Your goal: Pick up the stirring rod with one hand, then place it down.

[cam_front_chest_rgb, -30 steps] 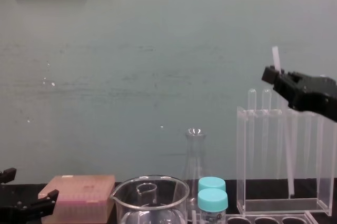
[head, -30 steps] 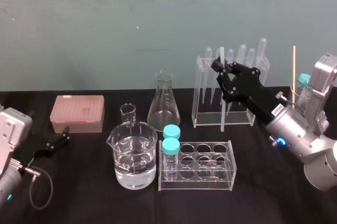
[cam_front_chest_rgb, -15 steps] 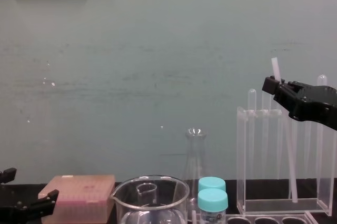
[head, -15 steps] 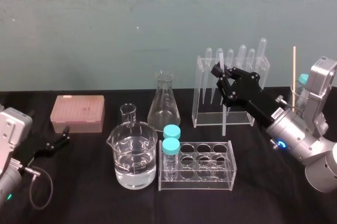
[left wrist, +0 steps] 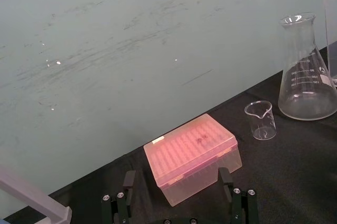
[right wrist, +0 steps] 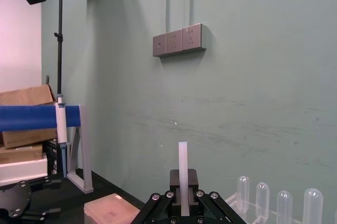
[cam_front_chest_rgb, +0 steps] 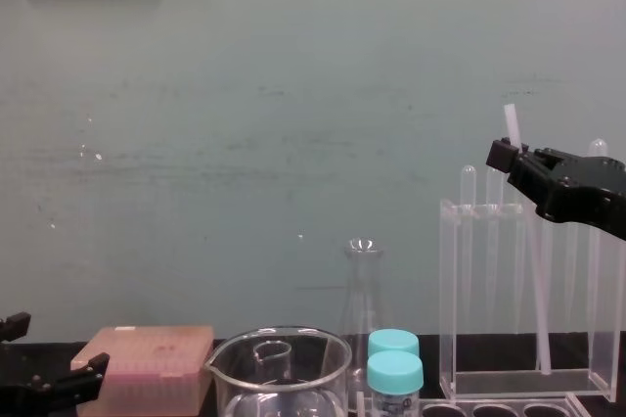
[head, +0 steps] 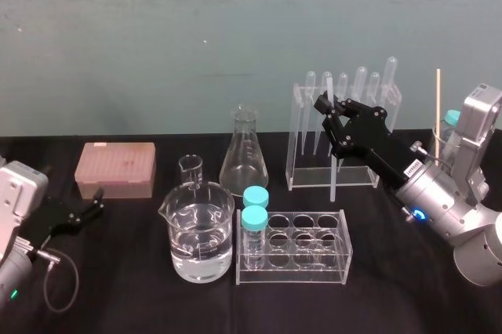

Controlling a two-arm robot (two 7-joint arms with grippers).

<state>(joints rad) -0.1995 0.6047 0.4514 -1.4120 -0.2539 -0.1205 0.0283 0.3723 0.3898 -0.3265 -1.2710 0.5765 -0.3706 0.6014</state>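
The stirring rod [head: 332, 171] stands right of centre in the head view, close to upright and just in front of the clear rack [head: 292, 139] with its pipettes [head: 359, 80]. In the chest view it leans a little, with its top toward the left of the frame. The right tool [head: 328, 107] has its jaws pressed together on the rod near the upper end, so a short stub shows above them and most of the length hangs below. The lower tip is close to the tabletop [head: 141, 295], but I cannot tell whether it touches. The rod looks light, stiff and smooth, probably glass or hard plastic, so it is likely slippery and could snap if levered against the rack. With the grip so high, the long free end may pivot in the jaws. A hold nearer the middle would balance it better, though its weight seems small enough for the present pinch to serve. Laid flat, a round rod may roll. The left tool [head: 96, 202] rests at the lower left with its fingers spread, facing the pink box [head: 115, 168].
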